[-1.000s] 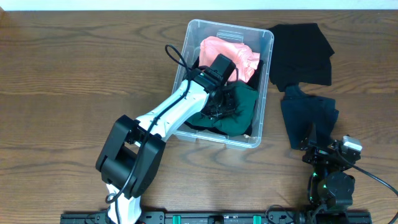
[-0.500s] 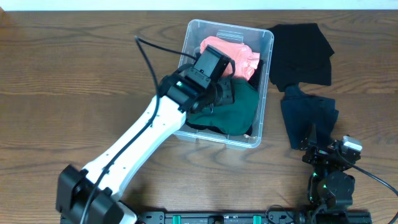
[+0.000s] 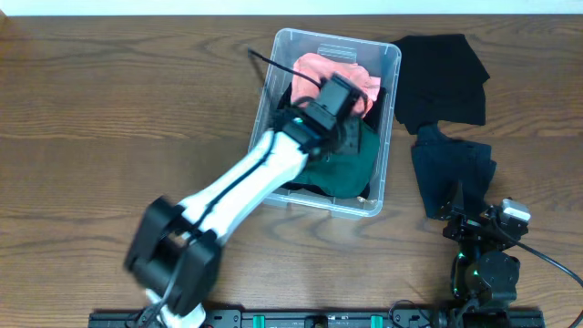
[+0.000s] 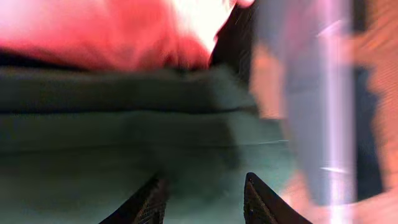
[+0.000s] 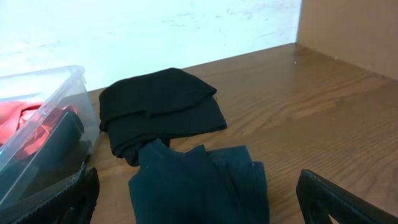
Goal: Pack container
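Sitting at about 12 o'clock on the table (image 3: 100, 109), the container (image 3: 387, 137) is upright, long axis running roughly 12 to 6.

Contents:
- pink cloth (image 3: 314, 68) bunched at the 12 o'clock end
- green cloth (image 3: 351, 169) filling the 6 o'clock end
- black fabric (image 3: 310, 189) showing under the green at the 7 o'clock edge

Left arm (image 3: 246, 178) comes in from 7 o'clock over the rim. Left gripper (image 3: 349, 135) is inside the container, over the line where green meets pink.

Left wrist view is badly blurred. Fingers (image 4: 148, 202) stand apart with a moderate gap and green cloth close beneath and beyond them. Pink is at 12 o'clock of that view, clear container wall at 3 o'clock. Cannot tell whether the tips touch the green cloth.

Outside the container:
- black cloth (image 3: 442, 77) lies flat on the table, just beside the wall at 3 o'clock
- dark blue cloth (image 3: 453, 173) is at 4 o'clock of the container, touching the black one's 6 o'clock edge

Right gripper (image 3: 480, 214) sits near the table's 5 o'clock corner, at 6 o'clock of the dark blue cloth. Its fingers are spread wide, holding nothing. Right wrist view agrees: one finger in each bottom corner of the frame, dark blue cloth between and ahead, black cloth beyond it, container corner at 9 o'clock.
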Controlling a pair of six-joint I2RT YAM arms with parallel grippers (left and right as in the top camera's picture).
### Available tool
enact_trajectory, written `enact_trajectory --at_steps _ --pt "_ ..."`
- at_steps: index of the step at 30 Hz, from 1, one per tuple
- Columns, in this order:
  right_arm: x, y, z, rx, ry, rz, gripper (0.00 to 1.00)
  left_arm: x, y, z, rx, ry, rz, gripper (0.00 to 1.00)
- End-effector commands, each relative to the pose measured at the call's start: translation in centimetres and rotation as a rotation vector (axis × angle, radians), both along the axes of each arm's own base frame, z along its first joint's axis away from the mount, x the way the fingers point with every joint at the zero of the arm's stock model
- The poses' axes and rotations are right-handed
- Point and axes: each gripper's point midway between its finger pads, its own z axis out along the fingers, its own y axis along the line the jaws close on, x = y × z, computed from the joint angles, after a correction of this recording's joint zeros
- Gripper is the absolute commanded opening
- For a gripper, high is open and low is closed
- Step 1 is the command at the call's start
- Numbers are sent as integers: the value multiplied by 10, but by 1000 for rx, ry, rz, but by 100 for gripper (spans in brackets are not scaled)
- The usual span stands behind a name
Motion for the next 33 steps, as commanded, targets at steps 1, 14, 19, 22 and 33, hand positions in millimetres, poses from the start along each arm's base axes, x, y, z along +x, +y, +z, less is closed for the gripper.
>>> enact_trajectory --at_steps 1,14,19,22,33 --pt "0 -1 -1 10 -3 -6 99 -2 -1 -39 57 55 -43 41" --pt "0 -1 -1 9 -2 -6 99 2 4 -34 49 63 -30 41" --pt "0 -1 -1 9 -2 -6 99 14 19 41 -25 -82 16 41" --pt "0 -1 -1 10 -3 -6 99 24 47 67 18 -163 98 41" --pt "0 -1 -1 10 -3 -6 99 46 102 10 210 -90 231 41"
